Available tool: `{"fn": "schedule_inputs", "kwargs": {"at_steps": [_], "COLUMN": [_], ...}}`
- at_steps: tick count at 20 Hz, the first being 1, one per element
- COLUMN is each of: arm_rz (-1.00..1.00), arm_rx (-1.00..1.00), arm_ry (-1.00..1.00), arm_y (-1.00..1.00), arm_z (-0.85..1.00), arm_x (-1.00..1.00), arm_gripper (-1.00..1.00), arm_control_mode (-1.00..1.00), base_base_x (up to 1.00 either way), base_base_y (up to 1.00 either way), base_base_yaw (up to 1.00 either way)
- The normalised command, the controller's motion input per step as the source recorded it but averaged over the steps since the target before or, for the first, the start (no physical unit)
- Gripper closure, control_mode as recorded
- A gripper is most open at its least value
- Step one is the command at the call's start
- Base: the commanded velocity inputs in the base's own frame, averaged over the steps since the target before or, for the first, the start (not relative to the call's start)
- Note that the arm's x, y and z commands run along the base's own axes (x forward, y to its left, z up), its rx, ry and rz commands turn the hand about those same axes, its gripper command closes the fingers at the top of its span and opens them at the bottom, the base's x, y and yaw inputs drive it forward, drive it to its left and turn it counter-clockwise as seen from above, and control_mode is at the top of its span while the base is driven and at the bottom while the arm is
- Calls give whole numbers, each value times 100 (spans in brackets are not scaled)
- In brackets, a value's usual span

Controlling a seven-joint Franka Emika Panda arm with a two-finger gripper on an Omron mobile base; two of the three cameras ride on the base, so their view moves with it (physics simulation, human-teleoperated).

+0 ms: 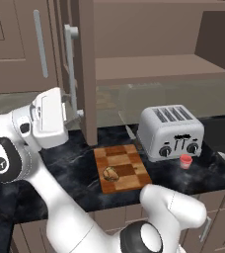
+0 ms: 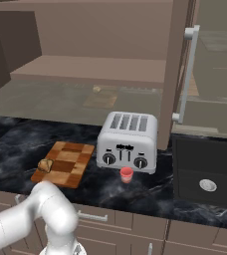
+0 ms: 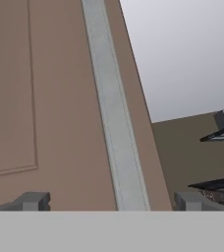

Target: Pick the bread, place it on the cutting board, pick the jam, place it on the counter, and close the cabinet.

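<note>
The cabinet [image 1: 149, 49] stands open above the counter [image 1: 75, 163], its shelf bare. Its left door [image 1: 87, 69] swings out toward the robot, edge-on in the left base view, and the silver bar handle [image 1: 71, 69] runs down the door's outer face. The right door [image 2: 177, 64] also stands open, with its own bar handle [image 2: 186, 74].

On the counter, the toaster [image 1: 169, 131] serves as landmark. It sits below the cabinet opening. The board [image 1: 121, 168] lies flat just to the toaster's left, nearly touching its base. The sink [image 2: 207, 172] is sunk into the counter to the toaster's right.

The gripper [image 3: 111, 201] hovers well left of the toaster, up against the left door. In the hand view its jaws stand wide, one fingertip [image 3: 33, 201] on each side of the bar handle, holding nothing.

The bread [image 1: 110, 173] rests on the board's front left part, away from the toaster. The jam [image 1: 185, 161] stands upright on the counter just in front of the toaster's right front corner.
</note>
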Motion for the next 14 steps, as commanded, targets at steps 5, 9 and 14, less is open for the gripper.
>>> {"fn": "schedule_inputs", "kwargs": {"at_steps": [5, 9, 14], "arm_rz": [1, 3, 4], "arm_rx": [0, 0, 0], "arm_ry": [0, 0, 1], "arm_y": [-36, -42, -44], "arm_z": [0, 0, 0], "arm_x": [0, 2, 2], "arm_gripper": [-100, -100, -100], "arm_control_mode": [-100, -100, -100], "base_base_x": [0, 0, 0], "base_base_y": [0, 0, 0], "base_base_yaw": [0, 0, 0]}}
